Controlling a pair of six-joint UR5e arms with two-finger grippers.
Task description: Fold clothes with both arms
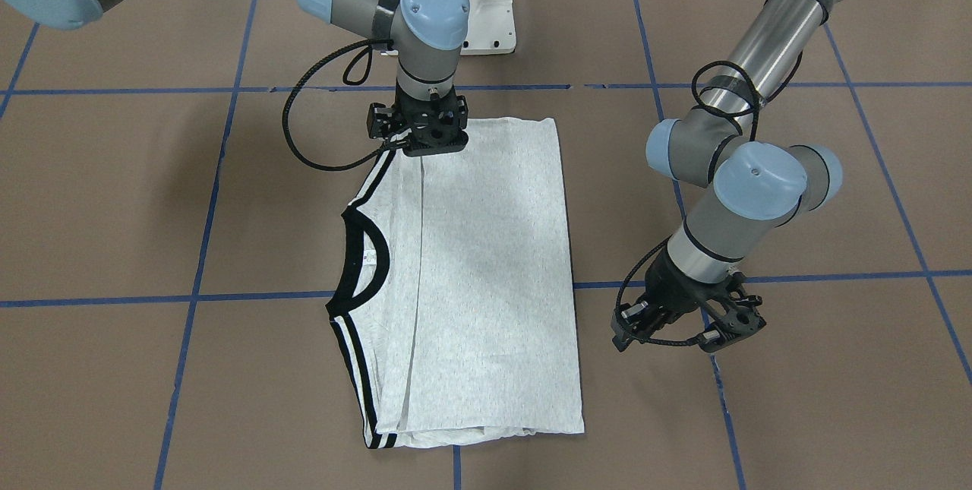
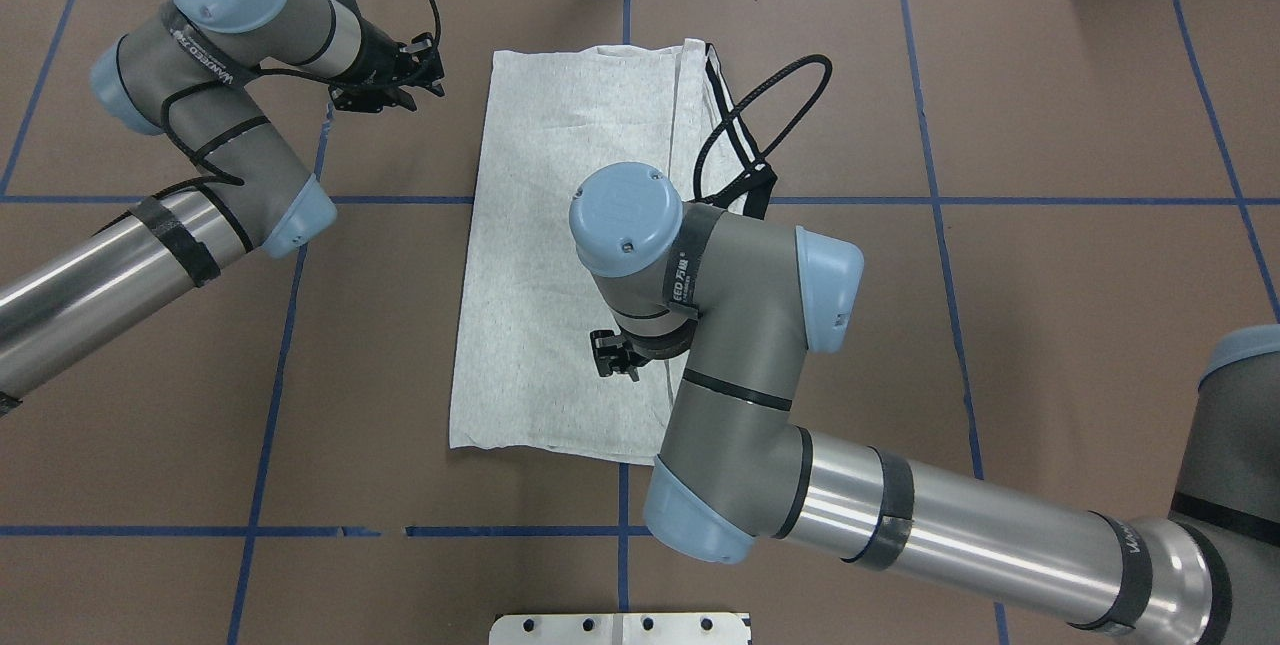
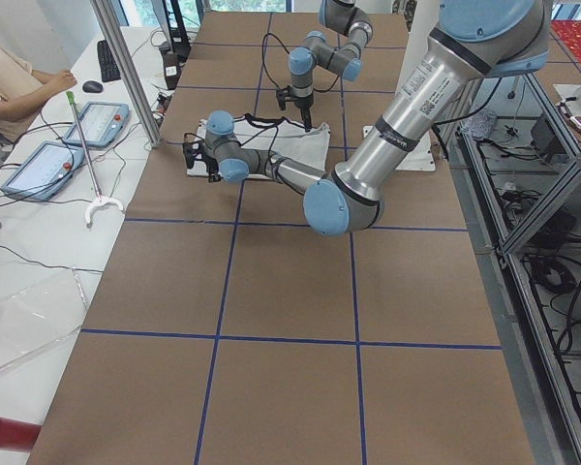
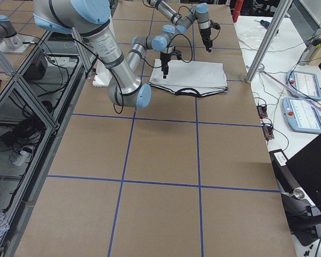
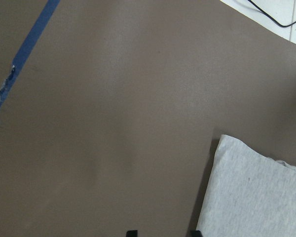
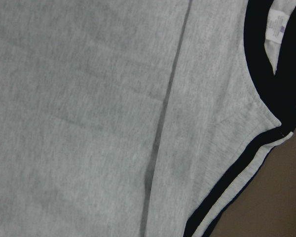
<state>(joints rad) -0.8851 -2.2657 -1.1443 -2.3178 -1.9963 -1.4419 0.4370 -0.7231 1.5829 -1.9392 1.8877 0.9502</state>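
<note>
Hovering my left gripper (image 1: pixel 687 325), fingers (image 5: pixel 131 233) apart, beside the T-shirt (image 1: pixel 486 270), I could rumple its folds grabbing unevenly; the right gripper (image 1: pixel 425 142) I cannot tell.

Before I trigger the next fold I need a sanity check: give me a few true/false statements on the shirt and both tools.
1. The left tool is off the shirt, over bare table. True.
2. The shirt lies fully spread, sleeves out. False: it is folded into a long narrow rectangle.
3. The right tool is above the shirt. True.
4. The collar is on the edge nearest the left tool. False: it is on the opposite edge.
</note>
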